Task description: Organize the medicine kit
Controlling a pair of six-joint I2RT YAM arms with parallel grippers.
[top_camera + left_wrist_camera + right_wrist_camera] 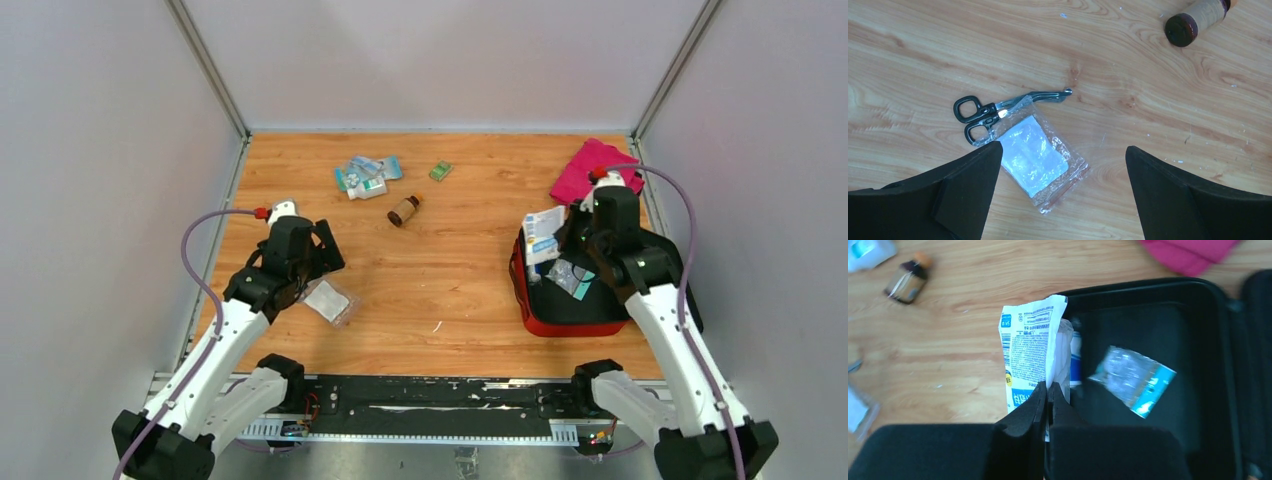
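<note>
The medicine kit (560, 326), a red soft case with black lining (1168, 330), lies open at the right of the table. My right gripper (1048, 388) is shut on the right edge of a white packet with blue print (1029, 345), holding it upright over the kit's left rim. A clear sachet with a teal stripe (1133, 381) lies inside the kit. My left gripper (1063, 150) hangs open above a clear zip bag holding a white pad (1034, 156). Black-handled scissors (993, 109) lie against that bag's far edge.
A brown bottle (404, 211) lies on its side mid-table. Several small medicine packs (367, 176) and a green packet (441, 171) sit near the back. A magenta folded cloth (588, 170) lies behind the kit. Walls enclose the table on three sides.
</note>
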